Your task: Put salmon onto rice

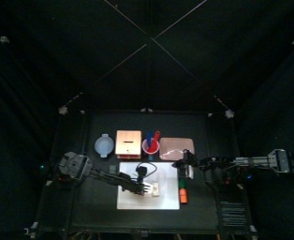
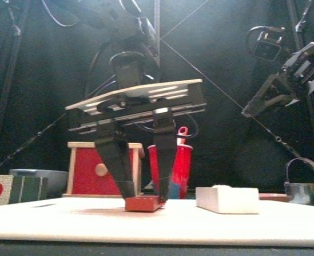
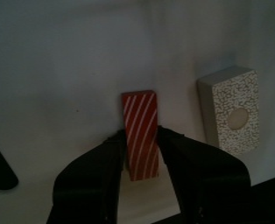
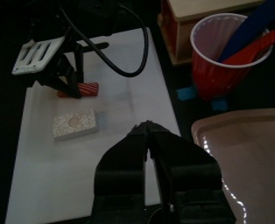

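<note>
The salmon [image 3: 140,127], a red striped slice, lies on the white board [image 4: 105,166]. My left gripper [image 3: 140,142] stands over it with a jaw pressed to each long side; it also shows in the front view [image 2: 146,196], jaws pointing down around the salmon [image 2: 145,203]. The rice [image 3: 231,109], a white lump, lies on the board beside the salmon, a small gap apart, and also shows in the front view [image 2: 227,198]. My right gripper [image 4: 144,129] is shut and empty, held above the board's right side [image 2: 260,105].
An orange piece [image 1: 183,195] lies at the board's right edge. Behind the board stand a red cup with tools [image 4: 228,48], a wooden box [image 1: 128,142], a pale dish [image 1: 103,145] and a pink tray [image 4: 251,144].
</note>
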Controlling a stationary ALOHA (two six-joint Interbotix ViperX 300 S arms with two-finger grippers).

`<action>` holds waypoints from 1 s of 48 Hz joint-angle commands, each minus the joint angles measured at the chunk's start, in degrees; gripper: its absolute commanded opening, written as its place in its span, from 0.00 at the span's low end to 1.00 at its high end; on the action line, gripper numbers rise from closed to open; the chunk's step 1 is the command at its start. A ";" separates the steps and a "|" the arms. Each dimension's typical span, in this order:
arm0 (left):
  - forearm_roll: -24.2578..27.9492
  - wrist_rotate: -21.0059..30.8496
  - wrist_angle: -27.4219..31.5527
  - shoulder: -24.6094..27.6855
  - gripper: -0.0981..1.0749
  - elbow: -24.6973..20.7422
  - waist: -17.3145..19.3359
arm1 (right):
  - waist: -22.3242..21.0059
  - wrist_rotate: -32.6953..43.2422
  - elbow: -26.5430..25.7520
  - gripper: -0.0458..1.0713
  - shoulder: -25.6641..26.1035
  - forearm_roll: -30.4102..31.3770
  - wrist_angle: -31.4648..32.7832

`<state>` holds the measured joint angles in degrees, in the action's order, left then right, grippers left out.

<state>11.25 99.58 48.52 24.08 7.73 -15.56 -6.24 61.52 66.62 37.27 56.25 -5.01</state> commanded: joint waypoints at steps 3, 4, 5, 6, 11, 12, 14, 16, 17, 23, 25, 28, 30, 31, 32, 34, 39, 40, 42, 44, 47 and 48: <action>-0.70 0.09 0.18 0.00 0.68 -1.14 0.09 | -0.09 -0.09 -0.53 0.36 0.26 -0.09 -0.18; -0.79 0.09 0.44 -0.09 0.68 -1.23 0.18 | -0.09 -0.09 -0.53 0.36 0.26 -0.09 -0.26; -0.88 0.09 0.70 -0.26 0.68 -1.23 0.18 | -0.09 -0.09 -0.53 0.36 0.26 -0.09 -0.26; -0.79 0.09 1.05 -0.44 0.68 -1.14 0.18 | -0.09 -0.09 -0.44 0.36 0.26 -0.09 -0.26; -0.35 0.09 3.52 -1.67 0.68 -1.58 0.26 | -0.09 -0.09 -0.35 0.36 0.26 -0.09 -0.26; -0.09 0.09 3.96 -1.93 0.68 -1.67 0.35 | -0.09 -0.09 -0.35 0.36 0.26 -0.09 -0.26; 0.18 0.09 4.57 -2.29 0.68 -2.11 0.53 | -0.09 -0.09 -0.35 0.36 0.26 -0.09 -0.26; 0.35 0.00 5.01 -2.64 0.68 -2.72 0.53 | -0.09 -0.09 -0.35 0.36 0.26 -0.09 -0.26; 0.35 0.00 5.19 -2.72 0.68 -3.08 0.53 | -0.09 -0.09 -0.44 0.36 0.26 -0.09 -0.26; 0.18 -0.53 5.19 -2.55 0.68 -5.62 0.62 | -0.09 -0.09 -0.53 0.36 0.26 -0.09 -0.26; 0.18 -0.53 5.19 -2.46 0.68 -6.59 0.70 | -0.09 -0.09 -0.44 0.36 0.26 0.00 -0.26; 0.18 -0.62 5.27 -2.20 0.68 -8.35 1.05 | -0.09 -0.09 -0.35 0.36 0.26 -0.09 -0.26; 0.18 -0.53 5.45 -1.93 0.68 -9.23 1.14 | -0.09 -0.09 -0.26 0.36 0.26 -0.18 -0.18; 0.09 -0.53 5.45 -1.76 0.68 -9.76 1.14 | -0.09 -0.09 -0.26 0.36 0.26 -0.26 -0.18; 0.09 -0.53 5.45 -1.67 0.68 -10.11 1.23 | -0.09 -0.09 -0.26 0.36 0.26 -0.26 -0.09; -0.09 -0.44 5.45 -1.14 0.68 -11.16 1.41 | -0.09 -0.09 -0.26 0.36 0.26 -0.35 0.09; -1.41 -0.35 5.45 0.09 0.68 -13.54 2.02 | -0.09 0.00 -0.26 0.36 0.26 -0.79 1.32; -1.49 -0.35 5.45 0.18 0.68 -13.80 2.20 | -0.09 0.00 -0.18 0.36 0.26 -0.88 1.67; -2.11 -0.35 5.45 0.88 0.68 -14.94 2.37 | -0.09 -0.09 -0.18 0.36 0.26 -1.14 2.55; -2.46 -0.44 5.45 1.58 0.68 -15.91 2.64 | -0.09 -0.09 -0.18 0.36 0.26 -1.41 3.25; -2.64 -0.44 5.45 2.55 0.68 -17.23 2.72 | -0.09 -0.09 0.00 0.36 0.26 -1.67 4.22; -2.64 -0.44 5.45 2.90 0.68 -17.58 2.81 | -0.09 -0.09 0.00 0.36 0.26 -1.67 4.48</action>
<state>8.61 99.23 54.05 27.07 -6.77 -13.27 -6.24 61.52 66.97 37.27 54.84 -1.32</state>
